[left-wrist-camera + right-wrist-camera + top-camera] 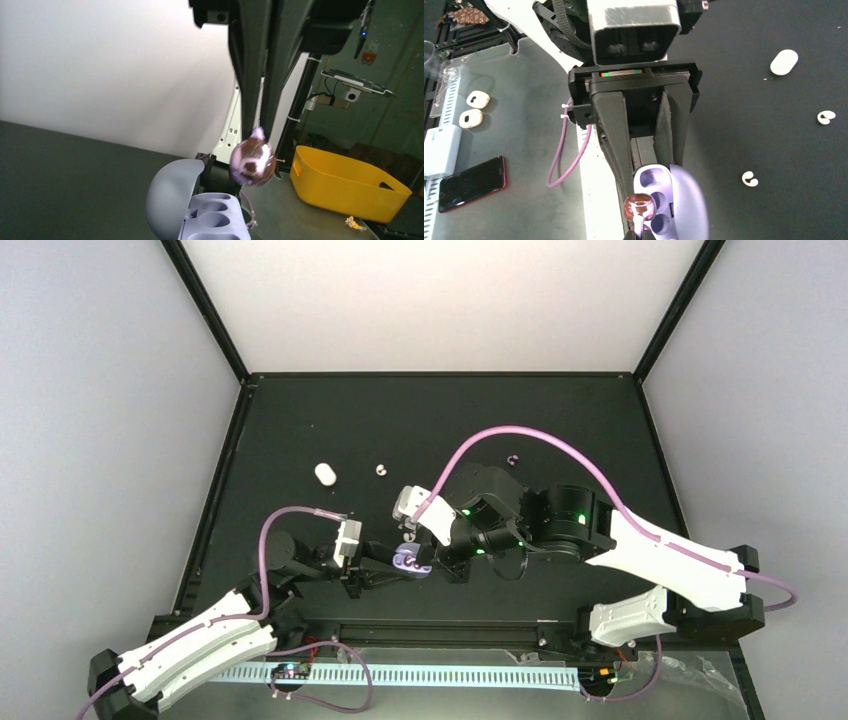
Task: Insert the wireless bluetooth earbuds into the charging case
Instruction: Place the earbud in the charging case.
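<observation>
An open lilac charging case [411, 562] sits between the fingers of my left gripper [398, 566], which is shut on it. The right wrist view shows the case [659, 197] and its empty wells, flanked by the left gripper's black fingers [616, 135]. My right gripper [640, 234] is shut on a lilac earbud [639, 207] and holds it just beside and above the wells. In the left wrist view the earbud [252, 161] hangs under the right gripper's fingers [247, 100], above the case [215, 215]. Two white earbuds [825, 117] [749, 178] lie on the mat. Another lilac earbud [513, 459] lies further back.
A shut white case [325, 474] lies at the back left of the black mat, also seen in the right wrist view [784, 62]. Off the table are a red phone [471, 182], two white pods [477, 99] and a yellow bin [345, 185].
</observation>
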`<state>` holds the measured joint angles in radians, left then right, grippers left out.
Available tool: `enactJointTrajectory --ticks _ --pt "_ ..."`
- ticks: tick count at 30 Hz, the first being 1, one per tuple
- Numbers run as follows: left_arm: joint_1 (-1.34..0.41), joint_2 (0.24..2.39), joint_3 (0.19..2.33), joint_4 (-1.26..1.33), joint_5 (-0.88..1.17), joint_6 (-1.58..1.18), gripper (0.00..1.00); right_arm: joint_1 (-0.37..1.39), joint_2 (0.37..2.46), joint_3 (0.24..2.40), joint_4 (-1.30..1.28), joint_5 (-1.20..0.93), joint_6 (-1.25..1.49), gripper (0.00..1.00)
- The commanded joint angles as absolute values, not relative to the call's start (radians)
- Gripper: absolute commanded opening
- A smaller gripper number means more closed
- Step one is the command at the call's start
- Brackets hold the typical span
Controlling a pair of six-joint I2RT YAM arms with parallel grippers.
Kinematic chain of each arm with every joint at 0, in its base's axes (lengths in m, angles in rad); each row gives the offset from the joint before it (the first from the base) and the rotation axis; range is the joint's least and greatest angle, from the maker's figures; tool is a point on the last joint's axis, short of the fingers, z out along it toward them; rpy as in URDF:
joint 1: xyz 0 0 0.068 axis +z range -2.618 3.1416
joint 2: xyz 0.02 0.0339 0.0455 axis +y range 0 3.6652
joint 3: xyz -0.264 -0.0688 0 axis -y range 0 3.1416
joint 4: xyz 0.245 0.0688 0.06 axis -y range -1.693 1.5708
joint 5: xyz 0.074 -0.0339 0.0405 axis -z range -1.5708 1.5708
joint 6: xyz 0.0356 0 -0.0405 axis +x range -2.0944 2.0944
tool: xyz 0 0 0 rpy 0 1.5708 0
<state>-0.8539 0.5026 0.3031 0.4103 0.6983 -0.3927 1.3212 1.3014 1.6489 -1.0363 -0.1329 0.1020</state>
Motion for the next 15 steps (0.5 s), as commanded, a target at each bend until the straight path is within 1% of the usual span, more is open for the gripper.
enactJointTrajectory --ticks 1,15 --pt "-0.866 0.485 0.296 0.485 0.701 -0.373 0.01 1.327 1.316 1.686 -1.075 -0.134 0.080 0.01" --pt "-0.875 0.492 0.295 0.500 0.712 -0.362 0.02 1.328 1.343 1.689 -1.067 -0.128 0.077 0.01"
